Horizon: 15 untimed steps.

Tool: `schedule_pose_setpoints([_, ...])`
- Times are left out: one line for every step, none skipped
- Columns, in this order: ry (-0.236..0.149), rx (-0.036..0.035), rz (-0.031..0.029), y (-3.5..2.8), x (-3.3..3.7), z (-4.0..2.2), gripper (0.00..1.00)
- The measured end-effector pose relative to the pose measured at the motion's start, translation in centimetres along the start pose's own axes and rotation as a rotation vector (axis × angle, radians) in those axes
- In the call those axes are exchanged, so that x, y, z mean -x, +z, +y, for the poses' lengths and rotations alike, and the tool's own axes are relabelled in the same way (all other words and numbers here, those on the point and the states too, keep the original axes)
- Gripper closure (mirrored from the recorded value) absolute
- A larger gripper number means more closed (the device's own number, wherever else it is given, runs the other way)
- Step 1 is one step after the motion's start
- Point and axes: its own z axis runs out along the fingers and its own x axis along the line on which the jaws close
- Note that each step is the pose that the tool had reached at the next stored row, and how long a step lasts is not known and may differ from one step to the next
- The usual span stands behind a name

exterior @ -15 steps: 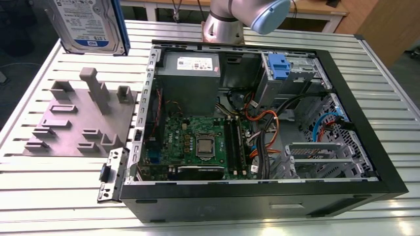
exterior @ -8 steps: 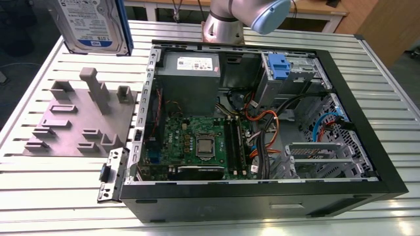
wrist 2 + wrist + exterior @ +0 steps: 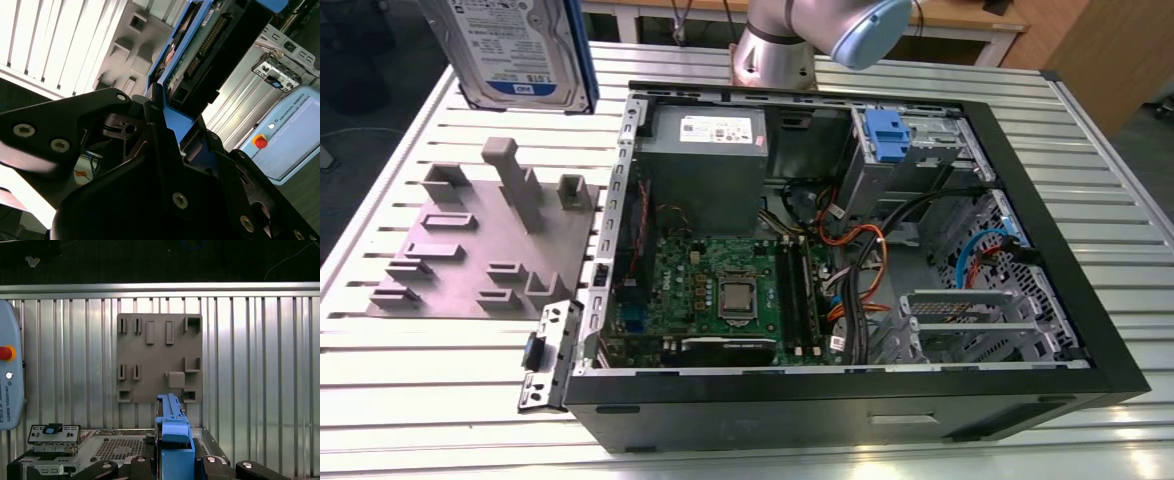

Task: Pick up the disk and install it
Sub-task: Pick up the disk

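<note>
The disk (image 3: 520,50) hangs in the air at the exterior view's upper left, above the table, its white-and-blue label facing the camera and a blue bracket along its edge. In the second wrist view its green circuit-board side (image 3: 200,45) shows, clamped between the black fingers of my gripper (image 3: 170,120). The first wrist view sees the disk (image 3: 172,435) edge-on, as a blue strip rising from my gripper (image 3: 174,462). The gripper is shut on the disk. The disk is held well above the grey fixture plate (image 3: 494,240).
An open computer case (image 3: 1067,330) lies on the slatted metal table (image 3: 400,400), with a grey power supply box (image 3: 707,160), a motherboard (image 3: 720,290), cables, and a drive bay with a blue latch (image 3: 887,135). The arm's base (image 3: 781,50) stands behind the case. A pendant (image 3: 10,380) lies near the grey fixture plate.
</note>
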Motion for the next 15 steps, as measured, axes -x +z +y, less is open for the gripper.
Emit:
schedule_pose_setpoints([0.000,0.0001,0.0001,-0.01,0.00,-0.09,0.64])
schedule_pose_setpoints([0.000,0.0000,0.0001,0.00,0.01,-0.17,0.64])
schedule_pose_setpoints([0.000,0.0001,0.0001,-0.01,0.01,-0.25,0.64])
schedule_pose_setpoints([0.000,0.0001,0.0000,0.00,0.01,-0.33,0.64])
schedule_pose_setpoints([0.000,0.0001,0.0001,0.00,0.01,-0.41,0.64])
schedule_pose_setpoints([0.000,0.0001,0.0001,0.00,0.02,-0.50,0.64])
schedule_pose_setpoints([0.000,0.0002,0.0001,0.00,0.02,-0.59,0.64])
schedule_pose_setpoints([0.000,0.0001,0.0001,0.00,0.02,-0.68,0.64])
schedule_pose_setpoints([0.000,0.0001,0.0001,0.00,0.02,-0.77,0.64])
schedule_pose_setpoints([0.000,0.0001,0.0001,0.01,0.03,-0.85,0.64])
schedule_pose_setpoints([0.000,0.0001,0.0001,0.01,0.03,-0.94,0.64])
schedule_pose_setpoints([0.000,0.0001,0.0001,0.01,0.03,-1.02,0.64])
schedule_pose_setpoints([0.000,0.0000,0.0000,0.01,0.03,-1.10,0.64])
schedule_pose_setpoints([0.000,0.0001,0.0000,0.01,0.04,-1.19,0.64])
schedule_pose_setpoints([0.000,0.0001,0.0000,0.01,0.04,-1.28,0.64])
